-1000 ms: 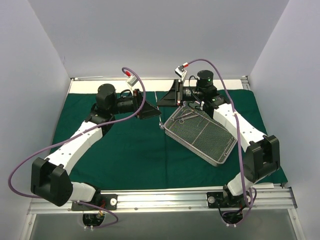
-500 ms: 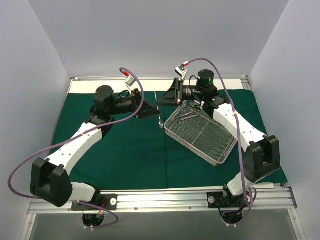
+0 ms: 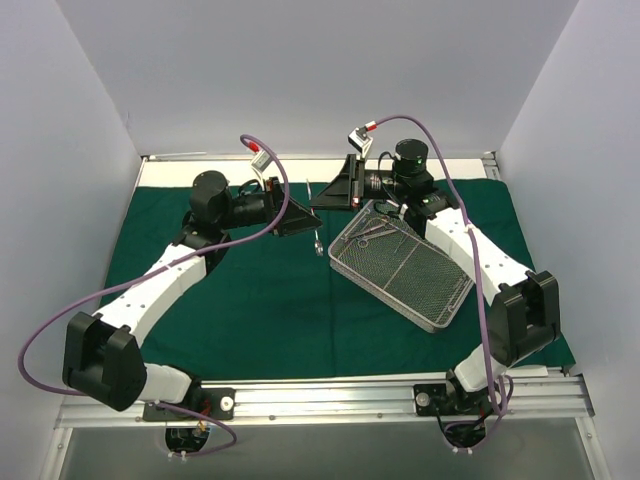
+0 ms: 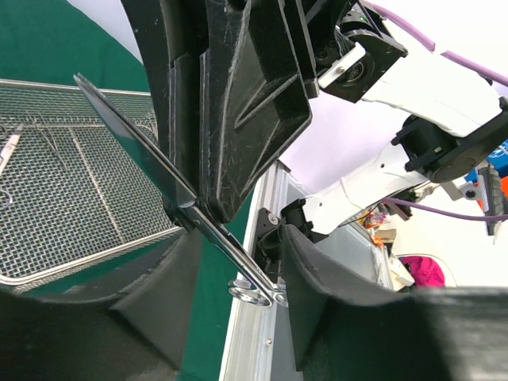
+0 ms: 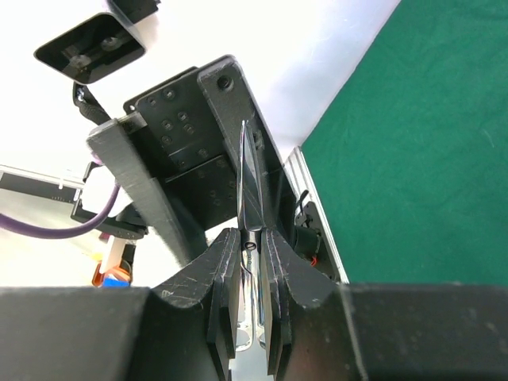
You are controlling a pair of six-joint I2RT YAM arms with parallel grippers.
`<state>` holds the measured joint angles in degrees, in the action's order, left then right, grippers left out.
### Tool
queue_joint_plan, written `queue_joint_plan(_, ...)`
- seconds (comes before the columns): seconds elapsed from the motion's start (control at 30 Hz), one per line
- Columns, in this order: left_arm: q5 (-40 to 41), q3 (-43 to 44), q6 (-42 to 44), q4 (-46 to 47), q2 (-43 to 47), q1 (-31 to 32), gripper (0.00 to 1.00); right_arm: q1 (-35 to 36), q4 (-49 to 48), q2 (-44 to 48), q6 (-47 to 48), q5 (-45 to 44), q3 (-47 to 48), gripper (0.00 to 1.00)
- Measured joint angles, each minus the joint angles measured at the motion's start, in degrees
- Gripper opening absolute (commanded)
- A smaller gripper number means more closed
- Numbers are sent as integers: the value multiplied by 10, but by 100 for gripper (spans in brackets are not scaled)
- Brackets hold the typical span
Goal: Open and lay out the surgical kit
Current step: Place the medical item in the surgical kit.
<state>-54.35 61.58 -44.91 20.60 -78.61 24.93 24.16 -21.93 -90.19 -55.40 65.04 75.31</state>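
nothing readable here — no words, labels, brand marks or numbers come out legibly in the overhead view or either wrist view.

You can pass over the bare green drape (image 3: 250,310) on the near and left side. The wire-mesh tray (image 3: 425,290) sits askew right of centre. At the back centre, the left gripper (image 3: 316,227) and right gripper (image 3: 316,203) crowd tip to tip around the scissors (image 3: 318,243), and the side walls (image 3: 60,150) hem both flanks.
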Motion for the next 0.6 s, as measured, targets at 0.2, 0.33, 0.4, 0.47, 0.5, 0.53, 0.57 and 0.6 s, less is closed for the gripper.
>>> queue_joint_plan(0.2,-4,-2,-13,5,-2,0,25,0,-24,1,-14,5,-6,0)
queue_joint_plan(0.33,-5,-7,-28,5,-3,-5,5,0,-40,6,-15,9,-12,0)
queue_joint_plan(0.4,-7,-8,-34,6,-3,-7,2,0,-44,6,-15,10,-14,0)
queue_joint_plan(0.47,-8,-7,-39,6,-4,-8,2,0,-45,6,-16,10,-14,0)
queue_joint_plan(0.5,-10,-8,-41,6,-4,-9,2,0,-45,6,-16,9,-14,0)
queue_joint_plan(0.53,-11,-8,-42,6,-5,-10,2,1,-45,6,-16,8,-14,0)
queue_joint_plan(0.57,-13,-8,-42,6,-6,-11,2,1,-45,6,-15,7,-14,1)
queue_joint_plan(0.6,-13,-7,-42,4,-6,-13,2,2,-44,5,-15,5,-14,2)
